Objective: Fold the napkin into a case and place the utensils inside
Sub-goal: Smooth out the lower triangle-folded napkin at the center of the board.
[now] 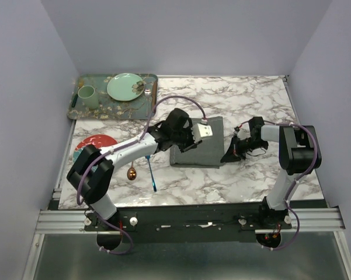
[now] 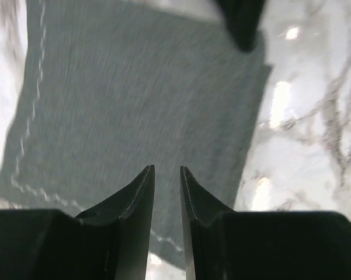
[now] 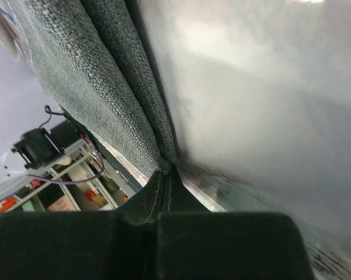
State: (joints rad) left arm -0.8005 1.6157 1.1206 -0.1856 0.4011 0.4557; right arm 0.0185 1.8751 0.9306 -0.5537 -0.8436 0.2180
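Observation:
The dark grey napkin (image 1: pixel 194 153) lies folded on the marble table, filling the left wrist view (image 2: pixel 134 99). My left gripper (image 1: pixel 205 135) hovers over its middle, jaws (image 2: pixel 167 169) slightly open with nothing between them. My right gripper (image 1: pixel 236 146) is shut on the napkin's right edge and holds it close to the table; two layers of cloth (image 3: pixel 114 99) run into its closed tips (image 3: pixel 166 170). The blue fork (image 1: pixel 152 175) and the copper spoon (image 1: pixel 131 172) lie on the table left of the napkin, apart from both grippers.
A red plate (image 1: pixel 96 143) sits at the left edge. The patterned green tray (image 1: pixel 82 111) at the back left carries a green cup (image 1: pixel 87 96), a green plate (image 1: pixel 125 86) and a brown-handled utensil (image 1: pixel 153 87). Walls enclose the table.

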